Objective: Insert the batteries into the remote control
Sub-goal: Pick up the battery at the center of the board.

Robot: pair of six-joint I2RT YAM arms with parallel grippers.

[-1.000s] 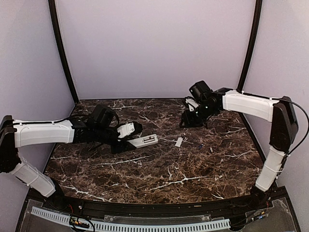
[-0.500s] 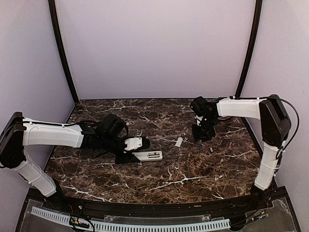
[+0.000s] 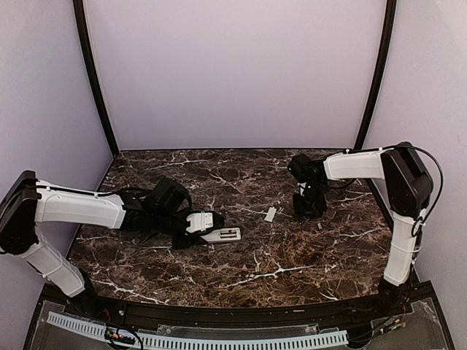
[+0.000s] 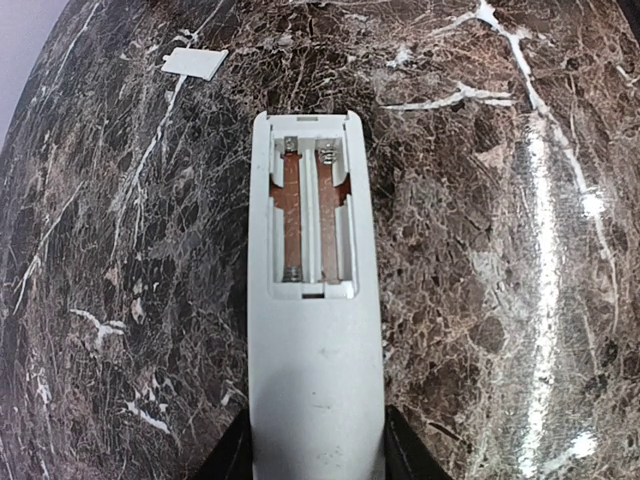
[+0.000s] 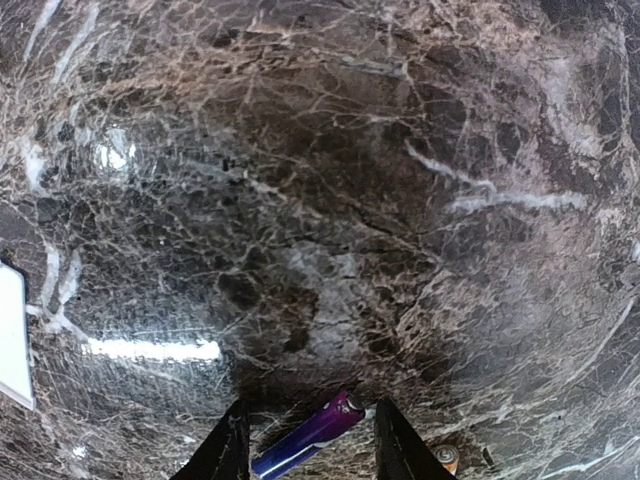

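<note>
My left gripper [image 4: 315, 462] is shut on the near end of the white remote control [image 4: 315, 330], which it holds back-up above the table. Its battery compartment [image 4: 312, 215] is open and empty, with springs and contacts showing. From above, the remote control [image 3: 222, 235] sticks out to the right of the left gripper [image 3: 195, 224]. My right gripper [image 3: 308, 207] is down at the table on the right. Its jaws stand open around a purple battery [image 5: 308, 435] lying slantwise on the marble, with a gap at the right finger [image 5: 398, 447]. A second battery [image 5: 447, 458] lies just right of that finger.
The loose white battery cover [image 3: 270, 214] lies between the two grippers, also visible as the cover [image 4: 195, 63] beyond the remote's far end and the cover [image 5: 12, 335] at the left edge. A small battery [image 3: 319, 227] lies near the right gripper. Dark marble table [image 3: 255, 270], walls behind.
The right gripper swung from the back of the table down and nearer, ending over the purple battery. The left gripper carried the remote a little nearer.
</note>
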